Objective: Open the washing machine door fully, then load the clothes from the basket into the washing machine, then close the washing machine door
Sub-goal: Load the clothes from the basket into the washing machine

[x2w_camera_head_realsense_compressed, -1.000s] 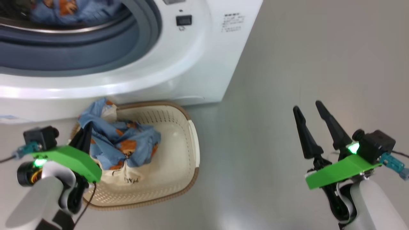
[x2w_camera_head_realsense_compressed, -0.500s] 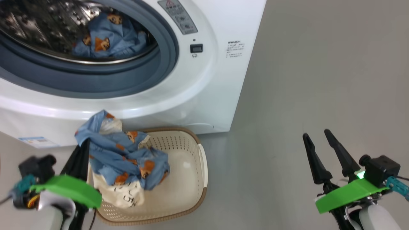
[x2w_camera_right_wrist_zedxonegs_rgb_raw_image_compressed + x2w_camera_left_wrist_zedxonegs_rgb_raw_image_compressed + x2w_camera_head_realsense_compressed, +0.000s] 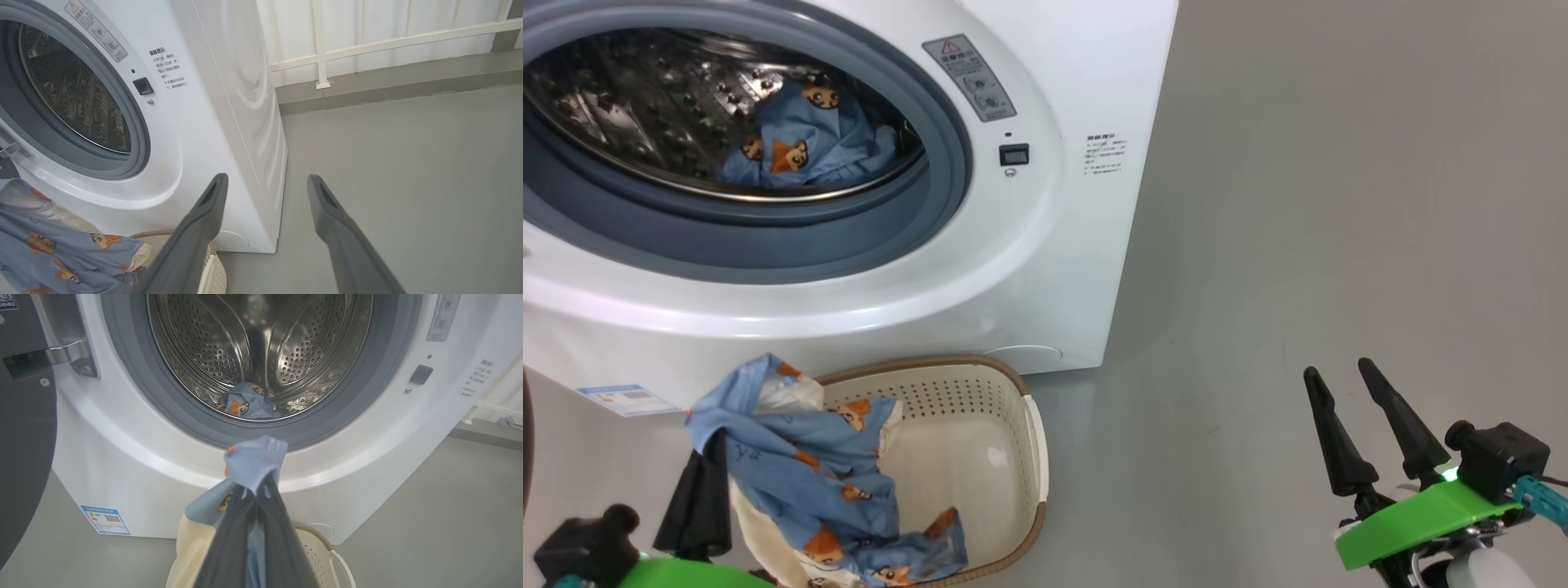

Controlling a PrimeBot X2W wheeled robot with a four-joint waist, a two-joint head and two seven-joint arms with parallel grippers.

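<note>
The white washing machine [image 3: 1045, 245] stands with its steel drum [image 3: 261, 347] uncovered, and one blue printed garment [image 3: 805, 143] lies inside. Its door [image 3: 24, 465] is swung out to the left on its hinge. My left gripper [image 3: 257, 498] is shut on a bunch of blue printed clothes [image 3: 792, 465] with a cream piece [image 3: 192, 547], held up above the left end of the basket [image 3: 1013, 392], just below the drum's mouth. The cloth covers its fingertips. At the lower right, over the floor, my right gripper [image 3: 1338, 369] is open and holds nothing.
Grey floor [image 3: 1339, 204] stretches to the right of the machine. In the right wrist view a white railing [image 3: 367, 36] and a low kerb run along the back. A small blue label [image 3: 629, 398] sits low on the machine's front.
The head camera has tilted up, showing more of the drum. My left gripper has lifted the clothes up and out of the basket. The right gripper stays open and has shifted slightly.
</note>
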